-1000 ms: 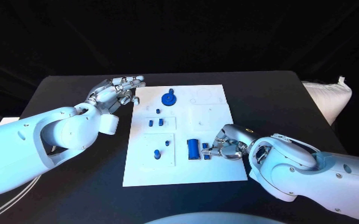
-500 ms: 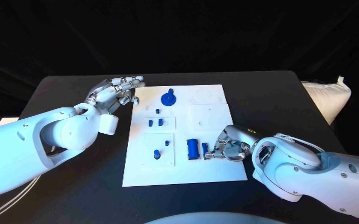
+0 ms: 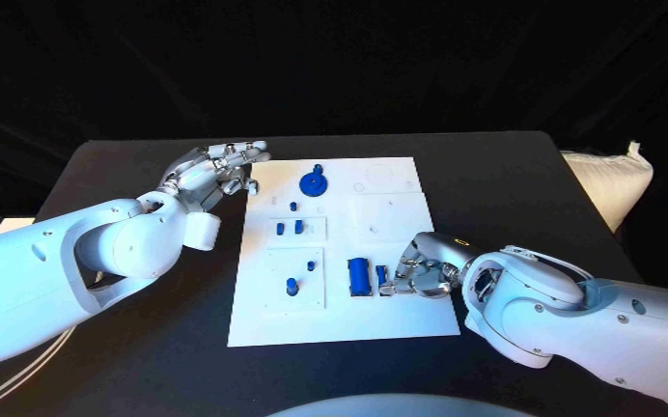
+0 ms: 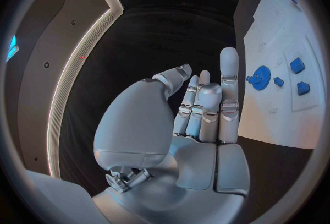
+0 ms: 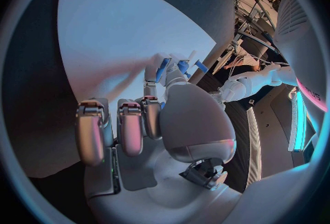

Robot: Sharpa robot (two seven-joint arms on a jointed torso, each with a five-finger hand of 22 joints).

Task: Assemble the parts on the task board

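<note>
The task board (image 3: 383,316) is lying flat in the middle of the black worktop (image 3: 501,176), carrying several small blue parts. The right hand (image 3: 418,272) is working at the near right area of the board, its fingertips (image 3: 394,282) pinching a small blue piece (image 3: 380,276) just beside the upright blue block (image 3: 359,275); in the right wrist view the same blue piece (image 5: 165,67) is showing between the fingertips over the white plate. The left hand (image 3: 211,174) is hovering off the board's far left edge, fingers extended and apart, holding nothing; the left wrist view is confirming an empty palm (image 4: 199,141), with the blue gear-like disc (image 4: 262,77) lying nearby on the board. Judgement on handling: the parts are looking like rigid moulded plastic, light, hard and smooth, so probably slippery against metal fingertips and prone to twisting or popping out of a pinch. Best hold is likely across the flat opposite faces of the piece, low enough to keep it upright but leaving the lower end free for seating. The board itself is looking thin and light, so a sideways push could be sliding it on the worktop; pressing straight down is seeming safer. Whether the piece is already seated, I cannot tell.
</note>
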